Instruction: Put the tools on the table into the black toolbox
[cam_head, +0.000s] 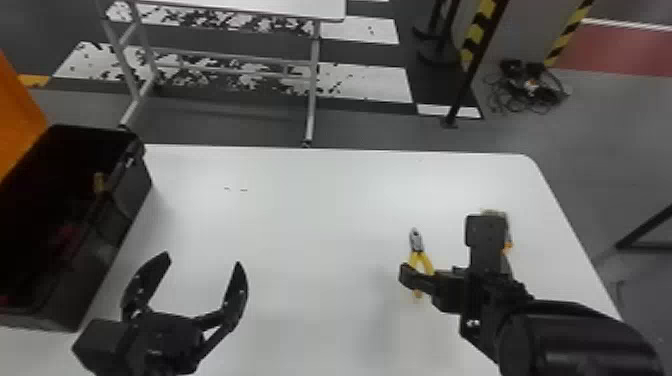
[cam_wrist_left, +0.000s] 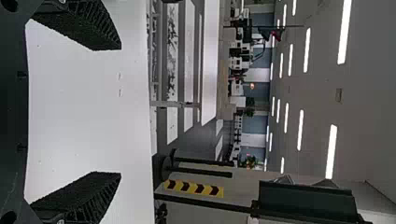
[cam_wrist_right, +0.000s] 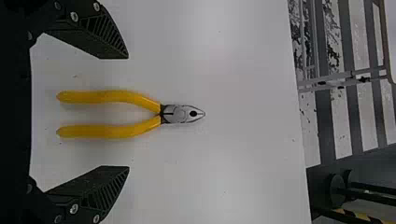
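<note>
pliers (cam_wrist_right: 169, 113): yellow handles spread apart, gray nose shut, lying flat on the white table (cam_head: 310, 215), nose toward its far edge | black toolbox (cam_head: 75, 295): big, open, upright, at the table's left, red bits inside | orange-tipped thing (cam_head: 508, 246): right of pliers, mostly hidden

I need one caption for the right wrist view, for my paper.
Open fingers of the right gripper on either side of the yellow-handled pliers on the table.

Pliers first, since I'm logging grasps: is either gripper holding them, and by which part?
Nothing is held: the right gripper is open, its fingers clear of the pliers, and the left gripper is open and empty.
</note>
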